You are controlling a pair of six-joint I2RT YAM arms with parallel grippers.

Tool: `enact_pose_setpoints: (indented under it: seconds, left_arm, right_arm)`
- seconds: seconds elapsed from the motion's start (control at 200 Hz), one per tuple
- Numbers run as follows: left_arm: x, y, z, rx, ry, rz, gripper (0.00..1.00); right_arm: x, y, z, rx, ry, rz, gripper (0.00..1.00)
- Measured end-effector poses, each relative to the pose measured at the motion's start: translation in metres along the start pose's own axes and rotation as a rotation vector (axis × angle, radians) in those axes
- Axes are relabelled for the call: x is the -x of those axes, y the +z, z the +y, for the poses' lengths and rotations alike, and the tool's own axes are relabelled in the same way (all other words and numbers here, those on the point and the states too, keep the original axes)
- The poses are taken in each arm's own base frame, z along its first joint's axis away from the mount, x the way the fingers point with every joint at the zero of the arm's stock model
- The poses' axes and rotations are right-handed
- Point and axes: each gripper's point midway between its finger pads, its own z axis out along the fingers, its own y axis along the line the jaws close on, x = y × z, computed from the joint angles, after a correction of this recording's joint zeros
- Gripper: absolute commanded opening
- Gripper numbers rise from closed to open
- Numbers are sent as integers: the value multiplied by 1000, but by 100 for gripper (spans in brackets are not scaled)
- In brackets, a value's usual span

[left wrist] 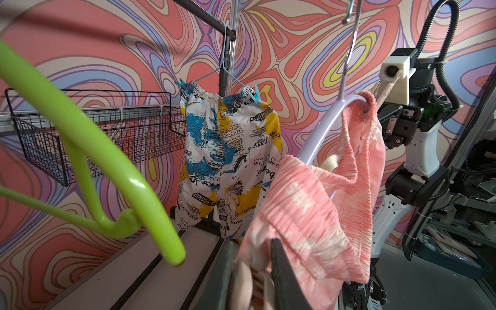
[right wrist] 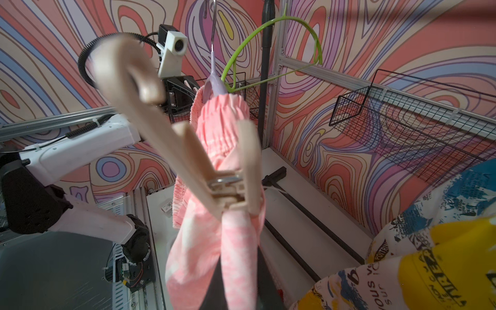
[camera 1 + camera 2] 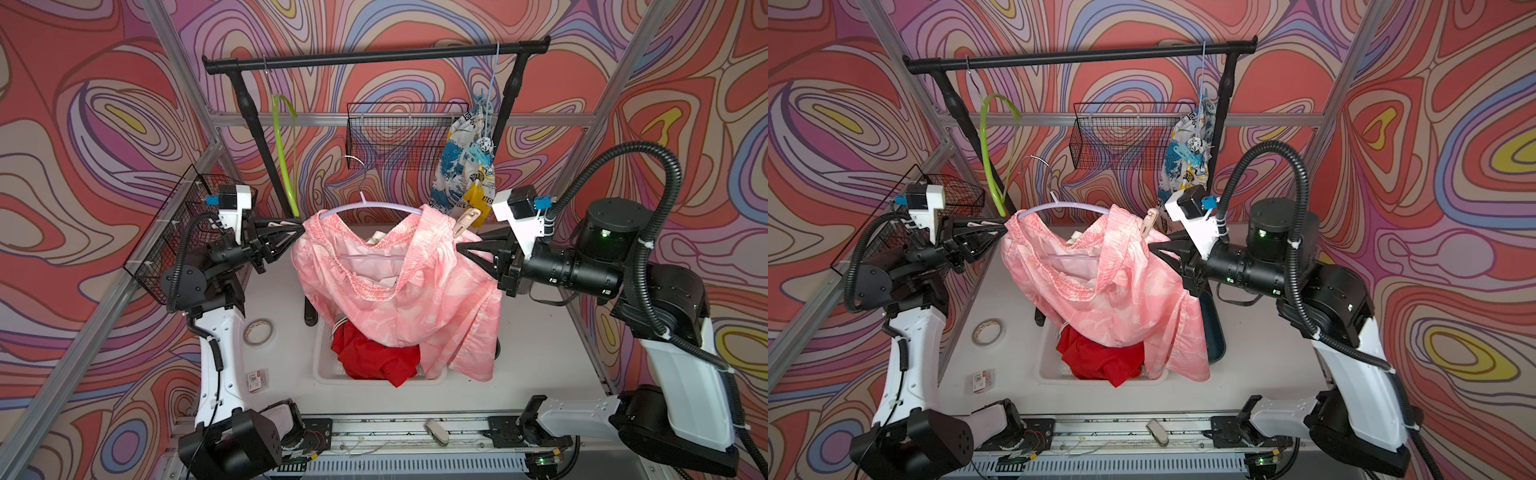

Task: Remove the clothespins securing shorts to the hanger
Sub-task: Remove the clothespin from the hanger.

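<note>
Left wrist view: the left end effector (image 1: 251,257) pinches a beige clothespin (image 1: 248,281) right against the waistband of the pink shorts (image 1: 308,214). In both top views these shorts hang on a lilac hanger (image 3: 365,206) above the counter (image 3: 540,353). A second beige clothespin (image 3: 467,222) clips their other end, and the right end effector (image 3: 459,246) is pressed together on pink cloth just below it.

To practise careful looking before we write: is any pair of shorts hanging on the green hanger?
No, the green hanger is bare plastic, with no cloth or clothespin on it.
</note>
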Motion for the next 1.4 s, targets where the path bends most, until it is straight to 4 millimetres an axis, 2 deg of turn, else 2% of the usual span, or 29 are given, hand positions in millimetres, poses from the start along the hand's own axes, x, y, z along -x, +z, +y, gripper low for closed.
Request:
enact_pose_setpoints:
  seconds: [0.225,0.406,0.481,0.531,0.691,0.872,1.112,1.257,1.398]
  left_arm:
    - [-2,-2,-2,27,-24,1,0]
    - [2,-2,5,28,-55,-8,14]
    - [3,-2,6,22,-63,-12,16]
    - [4,-1,6,16,-68,-13,20]
    - [5,4,-2,-16,-77,-11,32]
    - [5,11,-13,-58,-84,4,37]
    - [5,12,-18,-73,-77,17,30]
    - [5,12,-19,-73,-65,16,10]
    - [6,12,-23,-75,-50,15,0]
  right_arm:
    - [-2,-3,0,-4,-5,-2,0]
    - [-4,3,0,-1,-1,-7,0]
    - [-4,4,1,6,6,-12,0]
    - [-3,3,2,11,9,-21,0]
    - [2,-5,7,29,11,-53,0]
    - [1,-10,14,63,20,-70,0]
    - [0,-11,16,74,34,-70,0]
    - [-1,-16,19,81,36,-76,0]
    - [-2,-17,20,85,36,-73,0]
